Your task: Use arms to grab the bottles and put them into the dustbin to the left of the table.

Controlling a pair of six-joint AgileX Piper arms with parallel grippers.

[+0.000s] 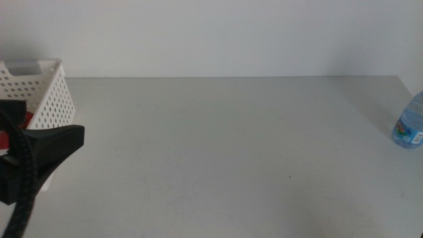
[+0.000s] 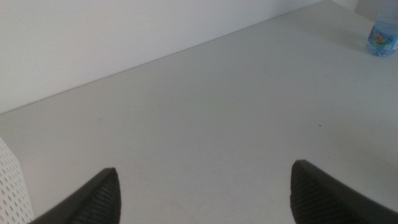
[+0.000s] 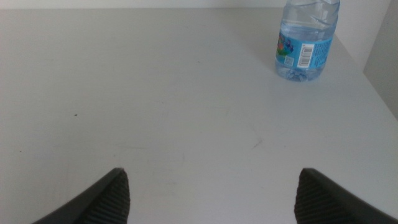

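Left claw (image 1: 66,139) spread empty beside the dustbin (image 1: 46,92); right claw (image 3: 208,193) also spread. Next: right claw closes on the standing water bottle (image 3: 306,38)

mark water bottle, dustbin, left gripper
water bottle (image 3: 302,55), right wrist view, on its label
dustbin (image 1: 46,99), middle view, on its perforated side wall
left gripper (image 2: 205,193), left wrist view, between its open jaws
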